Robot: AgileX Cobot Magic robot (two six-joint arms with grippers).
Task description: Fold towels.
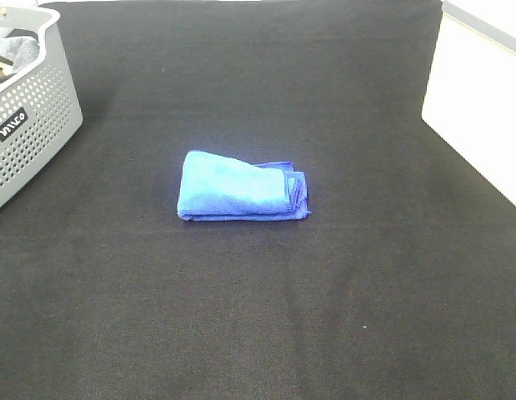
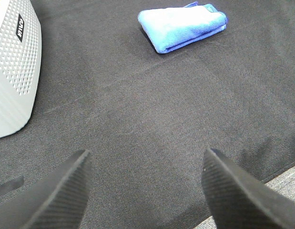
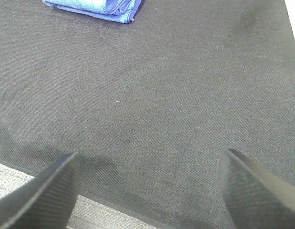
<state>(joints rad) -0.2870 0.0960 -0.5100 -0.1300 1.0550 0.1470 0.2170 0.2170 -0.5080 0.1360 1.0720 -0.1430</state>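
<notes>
The royal-blue towel (image 1: 239, 187) lies folded into a small thick bundle in the middle of the black mat, its layered edges at the right end. It also shows in the left wrist view (image 2: 181, 26) and partly in the right wrist view (image 3: 97, 8). My left gripper (image 2: 145, 191) is open and empty, well back from the towel over the mat's near left part. My right gripper (image 3: 149, 188) is open and empty, well back from the towel near the mat's front edge. Neither gripper shows in the exterior high view.
A grey perforated basket (image 1: 28, 117) with a grey cloth (image 1: 16, 50) inside stands at the far left; it also shows in the left wrist view (image 2: 14, 71). The black mat (image 1: 324, 292) covers the table. A white surface (image 1: 478, 108) lies beyond its right edge.
</notes>
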